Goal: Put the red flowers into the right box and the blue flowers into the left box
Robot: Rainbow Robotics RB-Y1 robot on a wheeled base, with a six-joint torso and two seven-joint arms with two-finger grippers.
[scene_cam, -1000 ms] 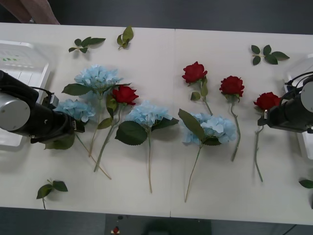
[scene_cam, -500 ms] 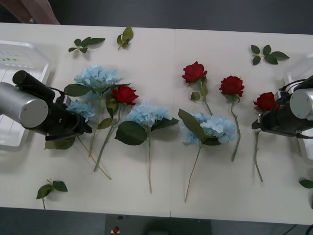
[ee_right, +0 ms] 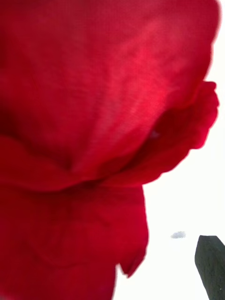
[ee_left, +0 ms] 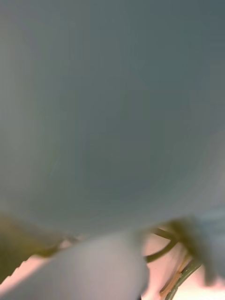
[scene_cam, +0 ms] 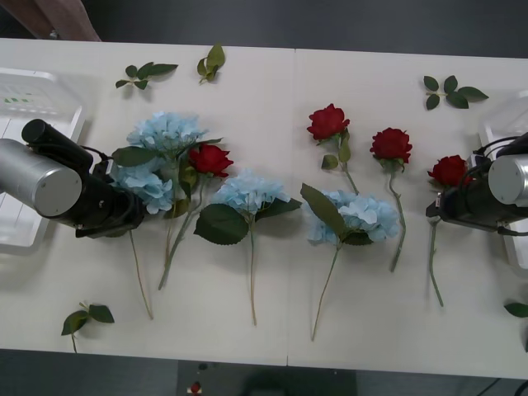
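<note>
Still down on the white bench (scene_cam: pixel 272 82), the leftmost pale-blue fluffy flower cluster (scene_cam: pixel 147 183) has swung its stem since a second ago, suggesting the left gripper (scene_cam: pixel 130 216) has it, finger state indiscernible; right gripper (scene_cam: pixel 432 209) sits at the rightmost dark-red rose (scene_cam: pixel 450 170), one dark finger (ee_right: pixel 212 265) beside its bloom, grasp unconfirmed, both trays still unfilled.

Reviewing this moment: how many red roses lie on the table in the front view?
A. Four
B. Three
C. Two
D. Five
A. Four red flowers show: one among the blue flowers on the left half, two right of centre, and one at the right gripper.
</note>
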